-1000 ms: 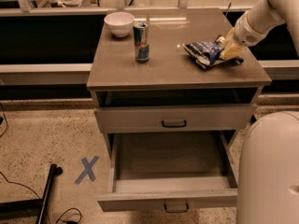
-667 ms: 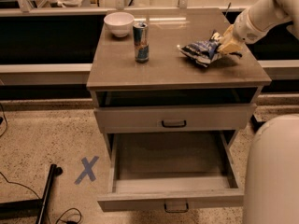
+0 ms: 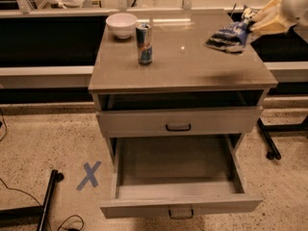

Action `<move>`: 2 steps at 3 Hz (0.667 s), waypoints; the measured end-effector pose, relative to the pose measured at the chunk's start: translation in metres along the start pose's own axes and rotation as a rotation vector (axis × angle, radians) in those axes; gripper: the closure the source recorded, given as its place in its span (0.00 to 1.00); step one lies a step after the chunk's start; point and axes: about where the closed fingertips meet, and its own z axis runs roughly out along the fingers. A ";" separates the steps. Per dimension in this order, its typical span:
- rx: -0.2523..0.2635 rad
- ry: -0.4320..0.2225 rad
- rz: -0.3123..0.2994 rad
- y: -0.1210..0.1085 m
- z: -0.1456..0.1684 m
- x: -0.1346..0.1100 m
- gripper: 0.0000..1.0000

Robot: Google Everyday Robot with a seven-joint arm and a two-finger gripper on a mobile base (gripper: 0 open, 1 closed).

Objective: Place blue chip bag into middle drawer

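Observation:
My gripper point(image 3: 254, 22) is at the upper right, over the right back corner of the cabinet top. It is shut on the blue chip bag point(image 3: 227, 36), a crumpled dark-blue foil bag with white print. The bag hangs from the gripper, lifted off the cabinet top point(image 3: 192, 66), and throws a shadow there. The middle drawer point(image 3: 144, 207) is pulled far out below, a shallow grey drawer with a dark loop handle on its front. Nothing shows inside it.
A blue-and-silver can point(image 3: 144, 43) and a white bowl point(image 3: 121, 24) stand on the left part of the cabinet top. The upper drawer point(image 3: 178, 121) is shut. A blue tape X point(image 3: 89, 174) and a black stand leg point(image 3: 48, 201) are on the floor at left.
The gripper has lifted the blue chip bag off the cabinet top and carried it up and to the right. The drawer has stayed open.

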 end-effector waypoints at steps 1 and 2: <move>0.104 0.019 0.125 0.032 -0.090 -0.009 1.00; 0.099 0.084 0.215 0.068 -0.116 0.027 1.00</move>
